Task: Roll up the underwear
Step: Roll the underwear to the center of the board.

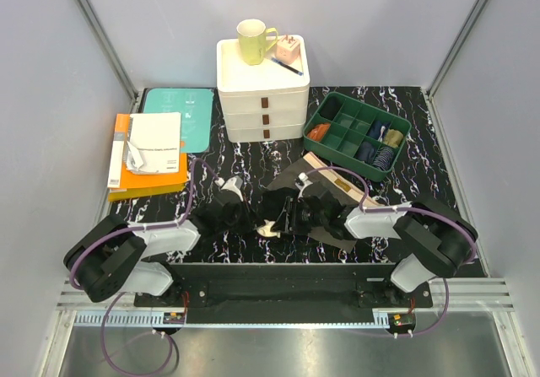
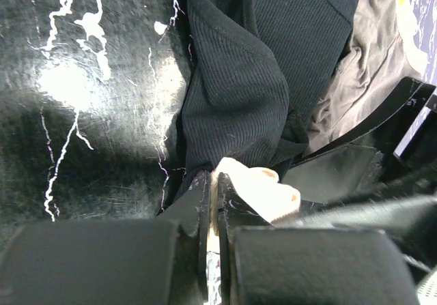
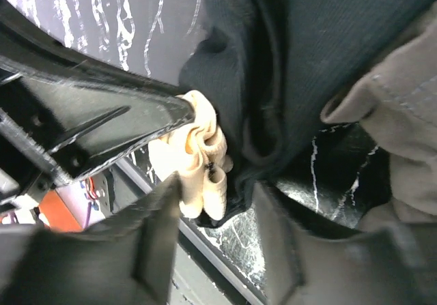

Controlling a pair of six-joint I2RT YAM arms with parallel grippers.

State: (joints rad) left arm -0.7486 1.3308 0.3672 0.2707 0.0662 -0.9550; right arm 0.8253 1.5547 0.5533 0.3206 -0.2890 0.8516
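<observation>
The black underwear (image 2: 239, 86) lies bunched on the marbled table, its beige waistband (image 1: 269, 227) gathered into a wad near the front edge. My left gripper (image 2: 213, 183) is shut on that waistband (image 2: 263, 189). From the other side, my right gripper (image 3: 218, 216) stands open. Its two fingers sit on either side of the waistband wad (image 3: 194, 168) and a fold of black cloth (image 3: 273, 80). In the top view the left gripper (image 1: 256, 222) and right gripper (image 1: 287, 217) meet tip to tip. The olive-brown underwear (image 1: 325, 175) lies spread under the right arm.
A white drawer unit (image 1: 263, 99) carrying a yellow mug (image 1: 253, 41) stands at the back. A green divided tray (image 1: 396, 128) of sock bundles sits back right. Books and papers (image 1: 148, 153) lie at the left. The table's front edge (image 1: 278, 263) is just below the grippers.
</observation>
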